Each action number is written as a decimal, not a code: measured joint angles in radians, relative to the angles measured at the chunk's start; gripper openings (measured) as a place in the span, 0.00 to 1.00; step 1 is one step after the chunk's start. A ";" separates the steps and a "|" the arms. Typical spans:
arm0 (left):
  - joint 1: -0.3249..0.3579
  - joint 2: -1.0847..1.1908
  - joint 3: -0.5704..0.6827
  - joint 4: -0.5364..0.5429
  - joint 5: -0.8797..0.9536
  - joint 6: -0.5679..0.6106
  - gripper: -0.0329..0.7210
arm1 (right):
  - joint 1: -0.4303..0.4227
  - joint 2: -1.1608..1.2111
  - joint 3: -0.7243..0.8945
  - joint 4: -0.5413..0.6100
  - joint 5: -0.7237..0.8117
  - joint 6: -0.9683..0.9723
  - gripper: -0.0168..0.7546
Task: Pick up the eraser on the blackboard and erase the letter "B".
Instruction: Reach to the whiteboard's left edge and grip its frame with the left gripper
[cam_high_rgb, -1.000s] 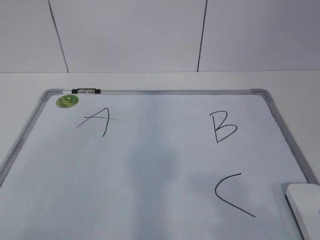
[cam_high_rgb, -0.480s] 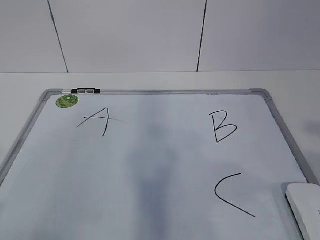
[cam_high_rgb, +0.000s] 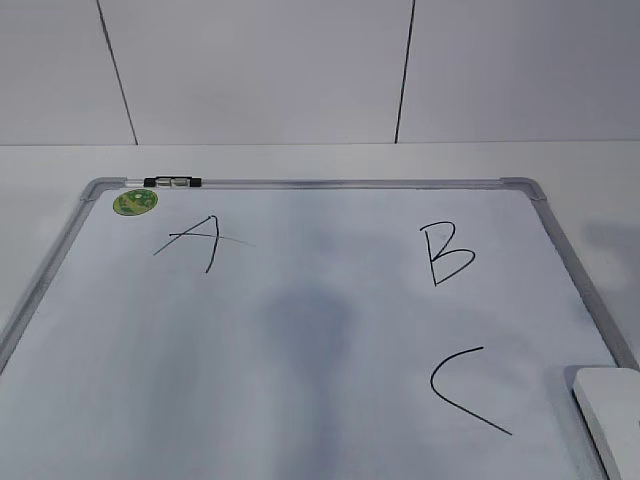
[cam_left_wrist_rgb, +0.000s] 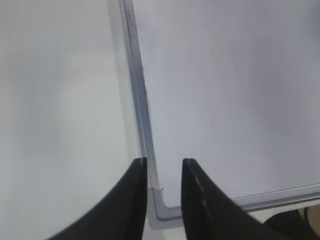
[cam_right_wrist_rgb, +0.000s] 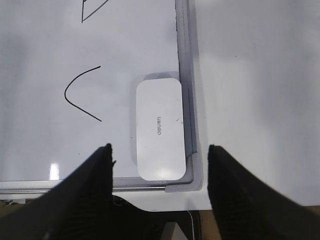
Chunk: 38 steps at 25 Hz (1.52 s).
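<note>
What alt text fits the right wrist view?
A white eraser lies flat in the near right corner of the blackboard, against its grey frame, between the wide-open jaws of the right gripper above. A hand-drawn "C" sits to its left; part of the letter "B" shows at the top edge.

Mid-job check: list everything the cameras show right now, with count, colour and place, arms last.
blackboard: one, white with grey frame, flat on the table.
table: one, white, under the board.
letter "A": one, black, upper left of board.
letter "B": one, black, upper right.
letter "C": one, black, lower right.
eraser: one, white, lying in the board's near right corner against the frame.
sticker: one, green, far left corner.
marker: one, black and white, on the far frame.
left gripper: black, narrowly open over the near left corner.
right gripper: black, wide open above the eraser.
</note>
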 joint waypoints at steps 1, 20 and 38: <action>0.000 0.097 -0.066 -0.001 0.002 0.000 0.29 | 0.000 0.000 0.000 -0.001 0.000 0.000 0.64; 0.000 0.850 -0.395 0.012 -0.028 -0.002 0.30 | 0.000 0.006 0.000 0.001 0.000 0.000 0.65; 0.000 1.043 -0.467 0.025 -0.120 -0.002 0.36 | 0.000 0.006 0.000 0.005 0.000 -0.002 0.65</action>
